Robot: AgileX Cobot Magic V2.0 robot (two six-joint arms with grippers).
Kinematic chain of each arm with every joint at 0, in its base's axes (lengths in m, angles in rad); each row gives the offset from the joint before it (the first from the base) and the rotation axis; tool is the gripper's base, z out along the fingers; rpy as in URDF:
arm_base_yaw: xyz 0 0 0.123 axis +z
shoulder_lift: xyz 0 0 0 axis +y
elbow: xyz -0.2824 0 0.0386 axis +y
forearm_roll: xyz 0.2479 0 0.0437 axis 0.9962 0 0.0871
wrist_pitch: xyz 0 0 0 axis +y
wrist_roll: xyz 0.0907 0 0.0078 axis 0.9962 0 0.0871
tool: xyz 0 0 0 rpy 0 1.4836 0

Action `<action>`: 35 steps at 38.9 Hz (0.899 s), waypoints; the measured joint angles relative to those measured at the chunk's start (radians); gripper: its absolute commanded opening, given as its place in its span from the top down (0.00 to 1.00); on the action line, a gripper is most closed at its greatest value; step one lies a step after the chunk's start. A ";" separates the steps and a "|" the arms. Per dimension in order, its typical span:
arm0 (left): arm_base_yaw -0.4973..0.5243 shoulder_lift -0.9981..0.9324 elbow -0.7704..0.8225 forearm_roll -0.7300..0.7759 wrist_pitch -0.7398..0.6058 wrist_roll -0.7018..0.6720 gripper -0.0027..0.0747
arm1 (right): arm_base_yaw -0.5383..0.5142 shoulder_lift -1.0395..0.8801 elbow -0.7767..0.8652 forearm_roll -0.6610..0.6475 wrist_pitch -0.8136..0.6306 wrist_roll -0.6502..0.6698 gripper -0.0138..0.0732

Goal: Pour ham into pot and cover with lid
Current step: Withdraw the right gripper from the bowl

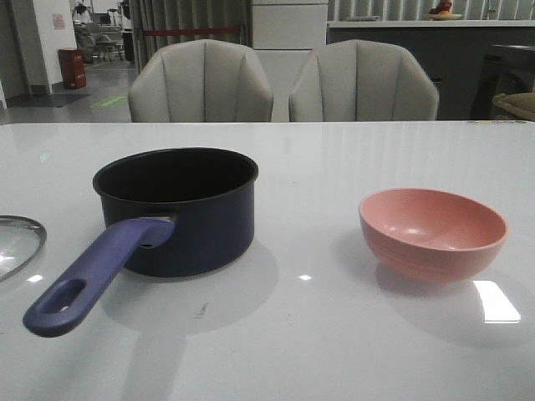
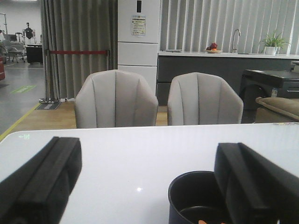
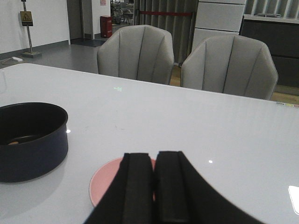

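The dark navy pot [image 1: 180, 213] stands left of the table's middle, its purple-blue handle [image 1: 92, 276] pointing toward the front left. In the front view its inside is too dark to show anything. A small orange-pink piece of ham [image 2: 202, 222] lies on the pot's [image 2: 196, 200] floor, and the ham [image 3: 14, 142] is also faint in the right wrist view. Only part of the glass lid [image 1: 17, 242] shows, flat at the left edge. My left gripper [image 2: 147, 154] is open, in front of and left of the pot. My right gripper [image 3: 154, 156] is shut and empty, near the pink bowl [image 3: 110, 179].
The pink bowl [image 1: 433, 232] sits upright on the right of the table, and its inside looks bare. Two grey chairs [image 1: 201, 83] stand behind the far table edge. Neither arm shows in the front view.
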State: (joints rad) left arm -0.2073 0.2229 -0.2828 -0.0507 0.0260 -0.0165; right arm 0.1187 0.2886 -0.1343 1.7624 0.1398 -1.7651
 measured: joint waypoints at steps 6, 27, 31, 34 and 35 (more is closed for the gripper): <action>0.000 0.000 0.000 -0.012 -0.008 0.000 0.17 | 0.000 0.000 0.000 0.000 0.000 0.000 0.67; 0.108 0.367 -0.362 -0.076 0.400 0.000 0.15 | 0.000 0.000 0.000 0.000 0.000 0.000 0.67; 0.180 0.473 -0.432 -0.103 0.470 0.000 0.15 | 0.000 0.000 0.000 0.000 0.000 0.000 0.67; 0.224 0.537 -0.469 -0.135 0.509 0.000 0.15 | 0.000 0.000 0.000 0.000 0.000 0.000 0.67; 0.239 0.563 -0.480 -0.140 0.517 0.000 0.15 | 0.000 0.000 0.000 0.000 0.000 0.000 0.67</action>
State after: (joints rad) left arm 0.0315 0.7858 -0.7626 -0.1903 0.5430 -0.0165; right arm 0.1187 0.2886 -0.1343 1.7624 0.1398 -1.7651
